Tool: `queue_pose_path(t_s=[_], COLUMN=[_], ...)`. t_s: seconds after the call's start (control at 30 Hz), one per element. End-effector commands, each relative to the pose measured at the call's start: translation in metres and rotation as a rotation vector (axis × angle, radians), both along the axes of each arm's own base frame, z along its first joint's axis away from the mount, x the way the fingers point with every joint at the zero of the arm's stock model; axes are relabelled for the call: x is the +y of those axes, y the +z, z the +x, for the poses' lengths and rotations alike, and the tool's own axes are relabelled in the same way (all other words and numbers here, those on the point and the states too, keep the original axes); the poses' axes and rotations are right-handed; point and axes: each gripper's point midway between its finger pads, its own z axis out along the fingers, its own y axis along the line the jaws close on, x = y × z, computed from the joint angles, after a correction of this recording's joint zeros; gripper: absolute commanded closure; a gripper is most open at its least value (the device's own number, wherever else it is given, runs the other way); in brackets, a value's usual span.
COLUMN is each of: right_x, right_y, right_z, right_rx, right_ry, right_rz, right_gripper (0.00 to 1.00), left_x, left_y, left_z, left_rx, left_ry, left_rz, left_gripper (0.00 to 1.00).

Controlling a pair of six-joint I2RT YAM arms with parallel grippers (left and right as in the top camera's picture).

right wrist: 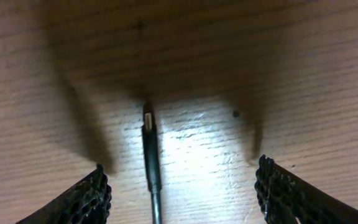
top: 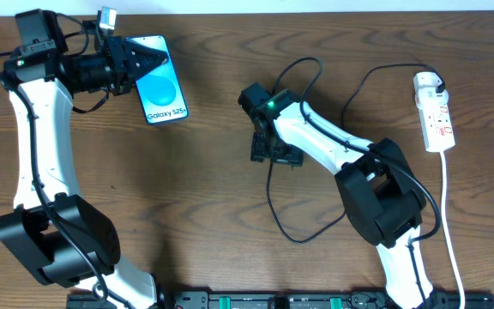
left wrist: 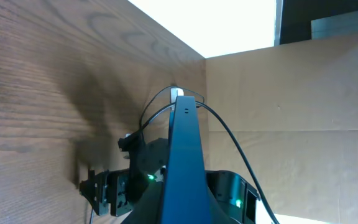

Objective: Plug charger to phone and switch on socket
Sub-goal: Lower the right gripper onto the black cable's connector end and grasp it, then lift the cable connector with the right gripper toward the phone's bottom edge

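Counter (top: pixel 213 215) of brown wood bears the white power-strip socket (top: pixel 436 116) far right. Your left claw (top: pixel 148 62) clamps the slim blue-screened phone (top: pixel 165 90); your right claw (right wrist: pixel 182 186) gapes wide, empty, astride the thin black charger cable (right wrist: pixel 151 162).

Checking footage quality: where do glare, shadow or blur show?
Overhead: evenly lit, sharp. Left wrist: top background blown out white; the phone, edge-on and close, is dark. Right wrist: dark shadow across the top, a bright patch on the table beside the charger.
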Motion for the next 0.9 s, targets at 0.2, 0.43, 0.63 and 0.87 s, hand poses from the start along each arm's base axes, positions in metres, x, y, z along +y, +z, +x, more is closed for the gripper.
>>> queue_pose_path(t_s=[0.2, 0.43, 0.63, 0.87], right_x=[0.001, 0.003, 0.003, 0.002], right_y=[-0.031, -0.035, -0.035, -0.035], right_z=[-0.008, -0.009, -0.009, -0.009], right_rx=[0.07, 0.08, 0.08, 0.077], right_ry=[-0.013, -0.011, -0.011, -0.011], right_rz=[-0.024, -0.019, -0.019, -0.022], right_gripper=[0.32, 0.43, 0.63, 0.9], left_x=[-0.003, -0.003, -0.003, -0.003], left_y=[0.009, 0.009, 0.009, 0.009], left_z=[-0.004, -0.004, -0.004, -0.004], left_rx=[-0.033, -0.033, -0.032, -0.033], left_ry=[-0.023, -0.023, -0.023, -0.023], left_rz=[-0.02, -0.02, -0.02, -0.02], left_gripper=[0.93, 0.93, 0.93, 0.93])
